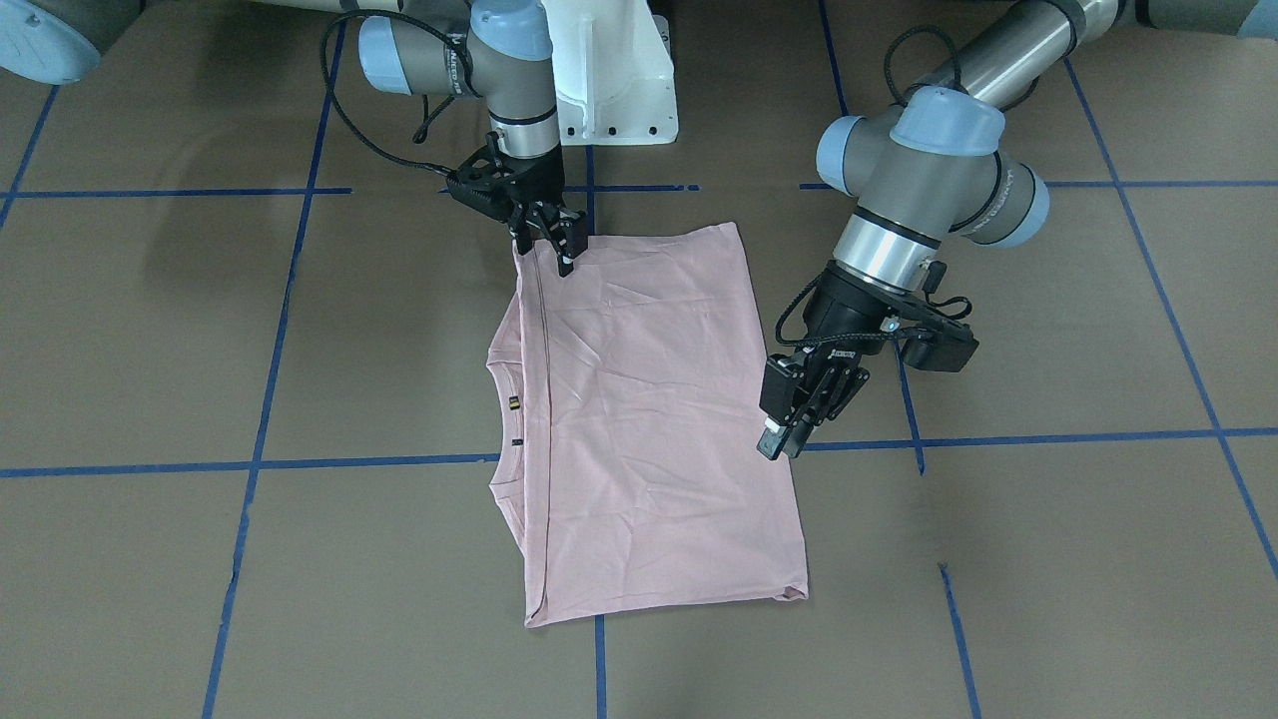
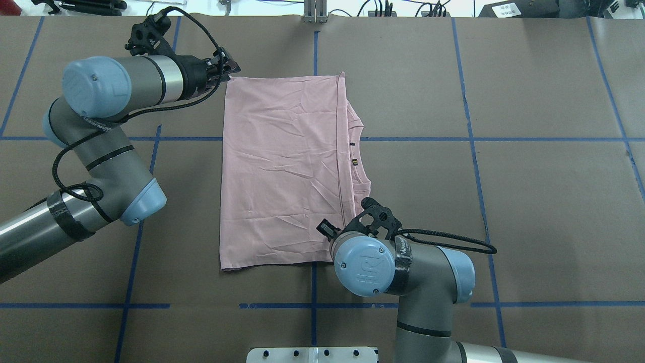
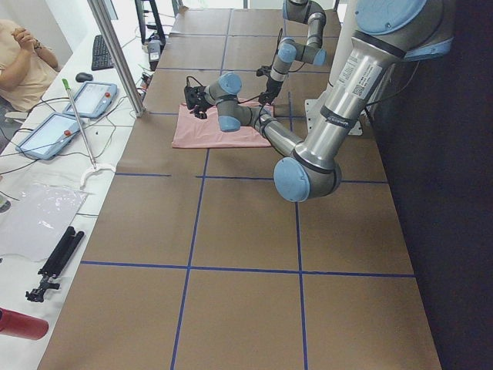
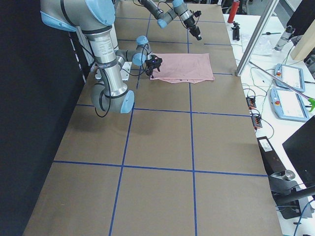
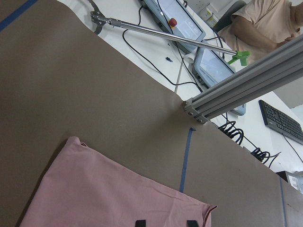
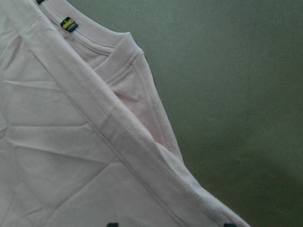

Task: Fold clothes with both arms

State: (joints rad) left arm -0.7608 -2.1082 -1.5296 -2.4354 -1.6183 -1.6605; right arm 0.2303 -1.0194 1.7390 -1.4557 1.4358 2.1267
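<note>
T-shirt (image 1: 649, 419), pale pink, lies flat on the table (image 1: 150, 330) straight out from the white pedestal base (image 1: 614, 80). It is already doubled into a rough rectangle, the hem edge laid just short of the collar (image 1: 502, 379) and the print out of sight. I judge one or two further folds are left. The right gripper (image 1: 544, 250) sits at the collar-side shirt corner nearest the base, jaws spread over the edge and not clamped. The left gripper (image 1: 784, 437) hangs raised by the corner farthest from the base, jaws parted, carrying nothing. No bin or box shows near the base. A small yellow-striped label (image 1: 514, 403) marks the neckline.
</note>
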